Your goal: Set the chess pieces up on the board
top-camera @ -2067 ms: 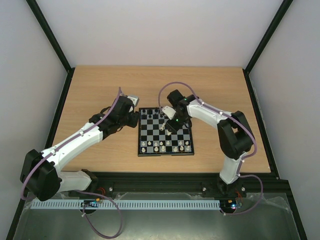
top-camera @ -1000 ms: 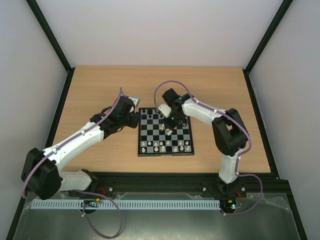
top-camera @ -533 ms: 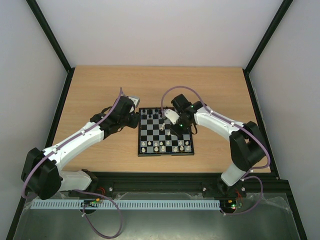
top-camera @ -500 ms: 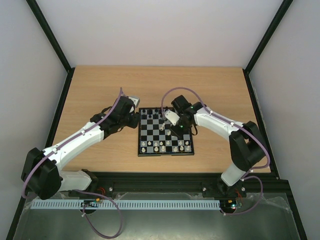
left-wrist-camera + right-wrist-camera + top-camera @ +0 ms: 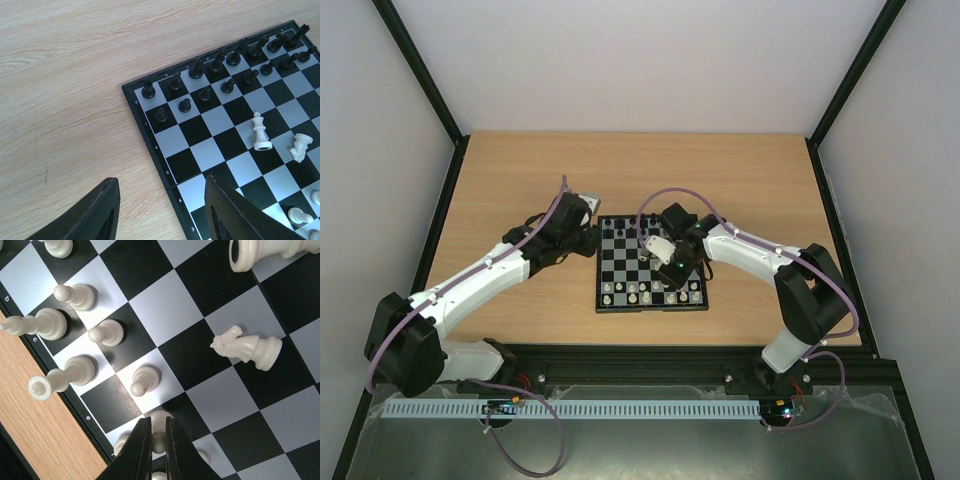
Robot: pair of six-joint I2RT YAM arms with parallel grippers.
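Since a moment ago, the white piece in the right gripper has come away from the middle of the board to its near rows. It is now low down among the other white pieces there. The two fingers are pressed almost together, with the small piece pinched between them. It looks like a pawn, but the fingers hide most of it, so that is not sure.

The board lies in the middle of the table, a bit to the near side. The black pieces stand in two neat rows along the far edge. White pawns stand in a row close to the near edge. Taller white pieces stand behind them, right by the border. Two more white men are out on the middle squares. One is a white king, lying on its side. The other is a white knight, lying on its side close to the king's right.

The left gripper hangs over the left edge of the board, in its far half. Its fingers are wide apart and hold nothing. It has not moved.
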